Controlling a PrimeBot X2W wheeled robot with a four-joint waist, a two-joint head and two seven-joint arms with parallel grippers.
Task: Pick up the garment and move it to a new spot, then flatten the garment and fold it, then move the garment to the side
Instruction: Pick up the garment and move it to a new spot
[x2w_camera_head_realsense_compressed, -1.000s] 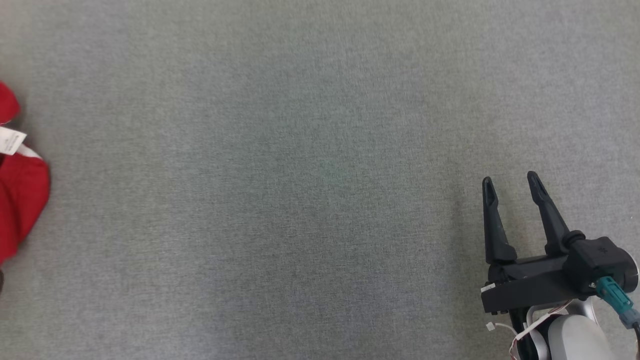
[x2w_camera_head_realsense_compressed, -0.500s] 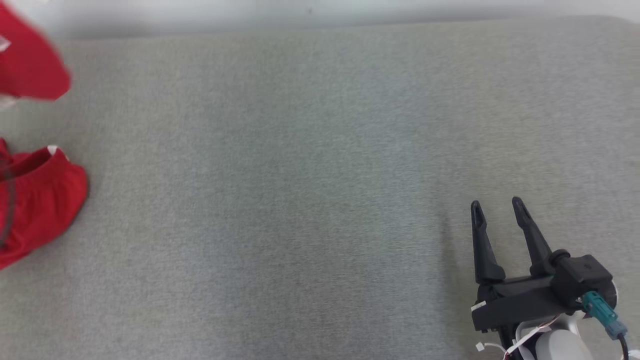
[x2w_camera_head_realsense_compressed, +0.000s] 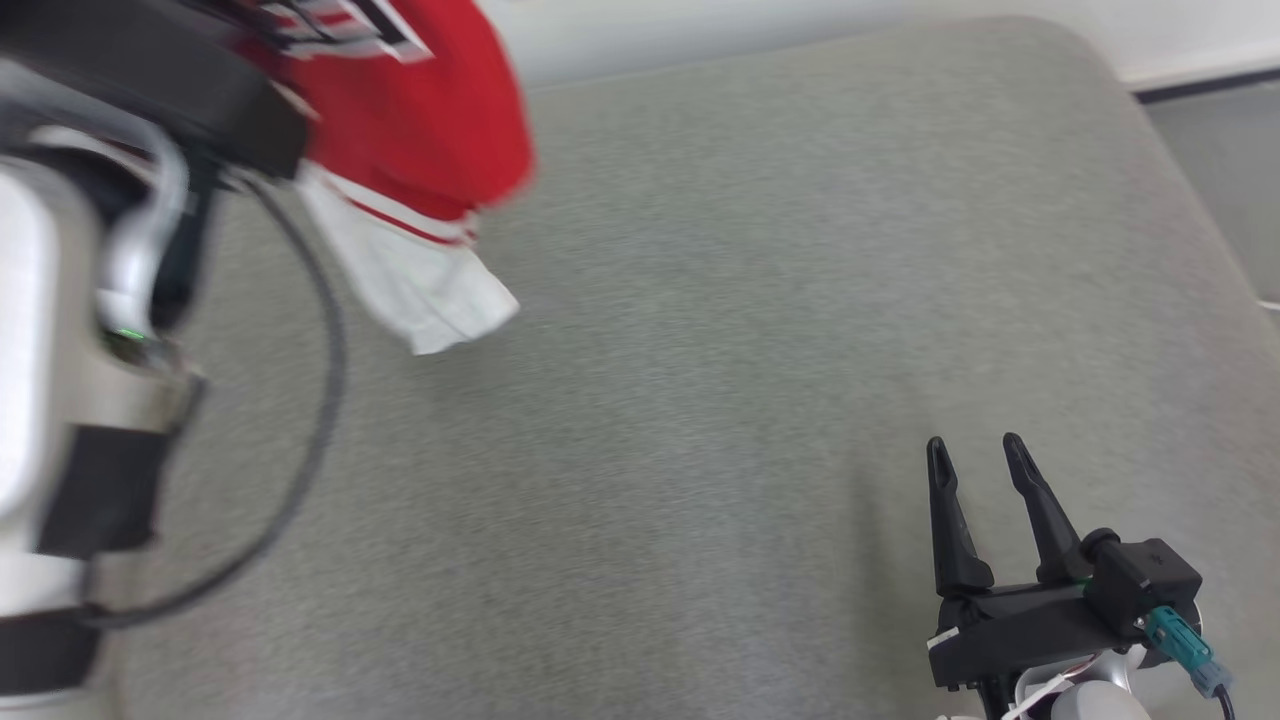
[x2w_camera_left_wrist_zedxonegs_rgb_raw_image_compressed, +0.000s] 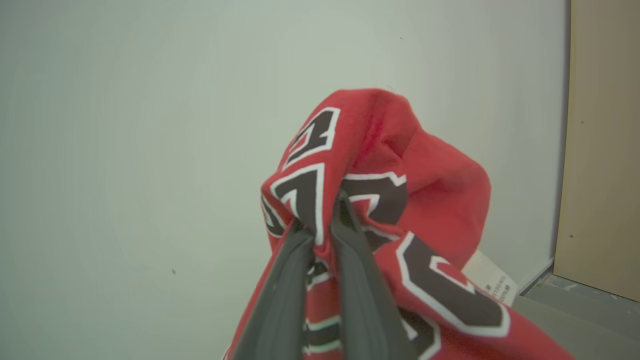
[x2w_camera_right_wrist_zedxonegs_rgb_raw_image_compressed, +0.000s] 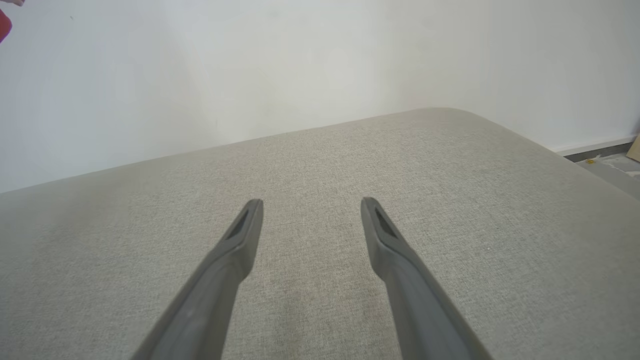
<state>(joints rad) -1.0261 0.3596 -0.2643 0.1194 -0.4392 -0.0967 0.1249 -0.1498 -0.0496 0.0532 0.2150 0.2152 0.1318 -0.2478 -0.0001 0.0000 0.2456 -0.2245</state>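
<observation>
Head view: the red garment (x2w_camera_head_realsense_compressed: 420, 130) hangs at the upper left, over the grey pad (x2w_camera_head_realsense_compressed: 700, 400); the right gripper (x2w_camera_head_realsense_compressed: 974, 445) sits lower right, fingers apart. Left wrist view: the left gripper (x2w_camera_left_wrist_zedxonegs_rgb_raw_image_compressed: 322, 215) pinches the garment tight, mid-frame. Right wrist view: its spread fingers hang over the pad.

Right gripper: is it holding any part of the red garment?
No, in the right wrist view the right gripper stands open above the grey surface, while the left gripper pinches the garment.
</observation>
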